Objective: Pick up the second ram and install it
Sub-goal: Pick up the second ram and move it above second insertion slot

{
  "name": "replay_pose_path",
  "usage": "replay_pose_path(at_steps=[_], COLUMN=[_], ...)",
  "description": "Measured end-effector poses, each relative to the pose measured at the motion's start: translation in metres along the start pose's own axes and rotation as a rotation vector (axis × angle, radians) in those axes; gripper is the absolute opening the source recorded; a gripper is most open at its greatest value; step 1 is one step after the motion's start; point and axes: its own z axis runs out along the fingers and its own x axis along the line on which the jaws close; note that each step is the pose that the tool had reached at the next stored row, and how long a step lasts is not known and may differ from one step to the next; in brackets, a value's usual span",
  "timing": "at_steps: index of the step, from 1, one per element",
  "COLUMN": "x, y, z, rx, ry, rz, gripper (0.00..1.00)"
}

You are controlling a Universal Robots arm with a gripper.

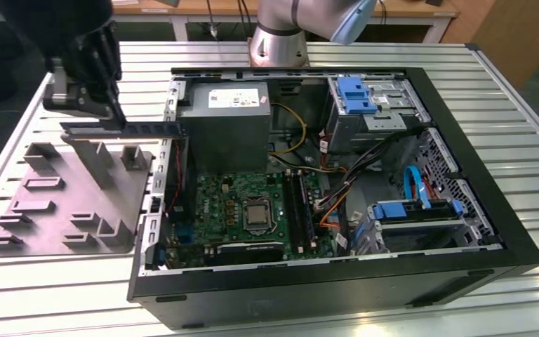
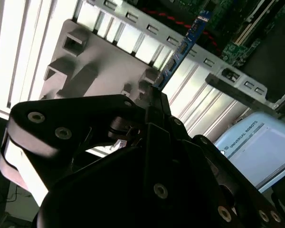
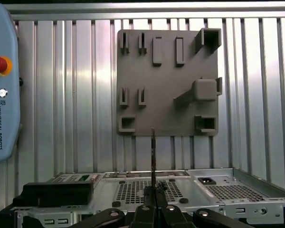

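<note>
The tool (image 1: 112,118) is clamped tight on the second ram (image 1: 152,128), a long, thin, flat dark stick. In the exterior view the stick lies level in the air, above the far edge of the grey tray (image 1: 54,210) and just beside the wall of the open computer case (image 1: 344,284). One end points toward the grey metal power supply box (image 1: 224,133). This view also shows the green motherboard (image 1: 241,203) inside the case, and the table (image 1: 73,295) made of pale metal slats.

In the first wrist view the second ram (image 3: 153,152) is seen on its edge, as a thin dark line rising from the black tool (image 3: 153,192). Behind it is the matte plastic tray (image 3: 166,95) with its square posts. In the second wrist view the second ram (image 2: 180,50) shows its flat face, bluish with small chips, above the ribbed table.
</note>
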Motion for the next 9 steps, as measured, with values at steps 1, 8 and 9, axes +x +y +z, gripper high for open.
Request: replay_pose_path(at_steps=[1,8,9], x=[-0.0002,-0.0011,-0.0013], y=[-0.0047,-0.0366,-0.0411], z=[-0.0001,-0.0006,-0.0007], rx=[-0.0004,-0.0031,-0.0034], ry=[0.0001,0.0001,0.0002], rz=[0.0,0.0,0.0], gripper=[0.11,0.11,0.11])
